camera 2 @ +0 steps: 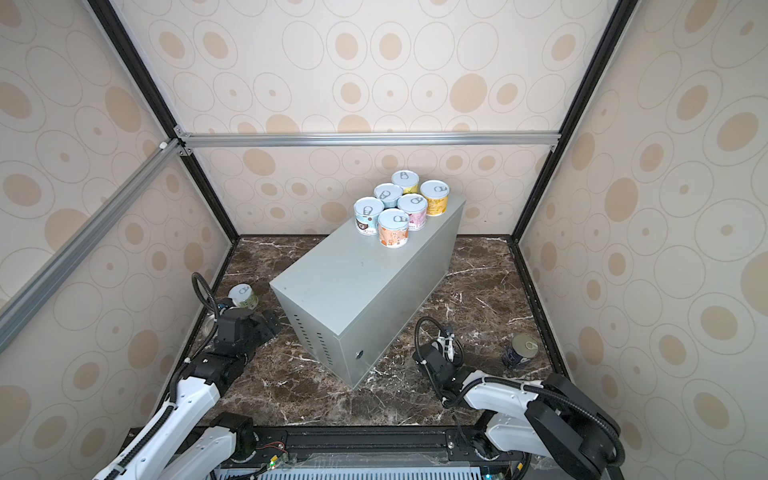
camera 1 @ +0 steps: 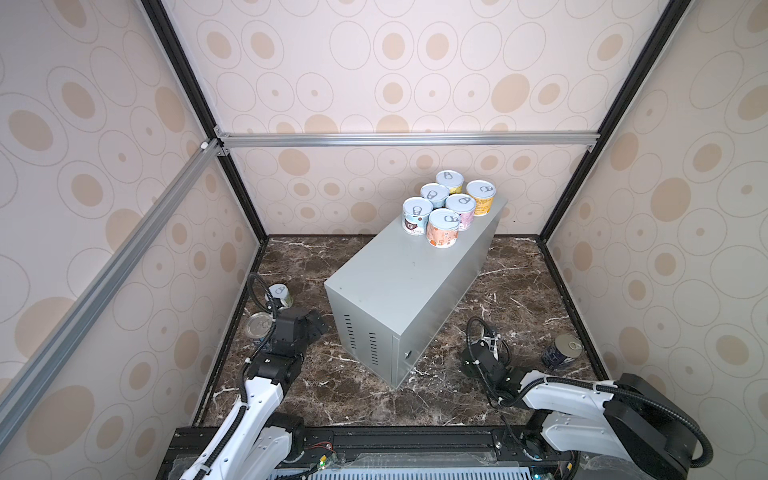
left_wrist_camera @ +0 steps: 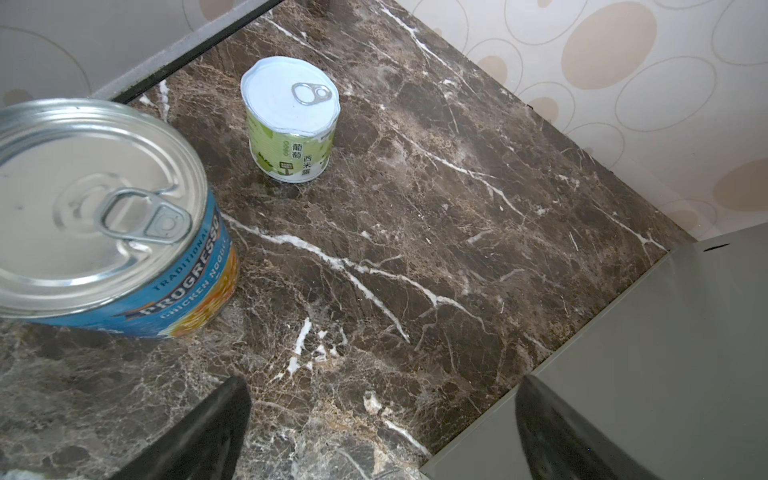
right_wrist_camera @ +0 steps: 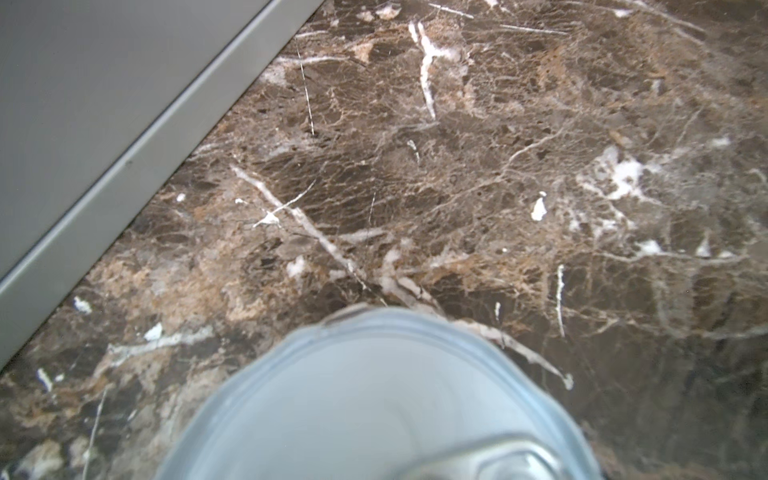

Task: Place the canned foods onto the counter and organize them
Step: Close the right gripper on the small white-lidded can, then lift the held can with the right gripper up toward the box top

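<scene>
The grey metal counter [camera 1: 399,282] is standing at an angle in the middle of a dark marble surface [camera 1: 519,291]. A cluster of 6 short cans [camera 1: 459,204] is sitting upright and close together at its far end. My left gripper [left_wrist_camera: 382,436] is hovering low beside the counter's vented end, its jaws spread wide with nothing between them. Ahead of it, a green-labelled can [left_wrist_camera: 291,120] and a blue Progresso can [left_wrist_camera: 99,208] are standing upright on the marble, apart from each other. My right gripper [camera 1: 489,337] is reaching down near the counter's other long side. A pale-lidded can [right_wrist_camera: 374,399] is sitting blurred right under its camera, and I cannot tell whether the jaws are gripping it. A dark navy can [camera 1: 561,351] is standing off to the right.
</scene>
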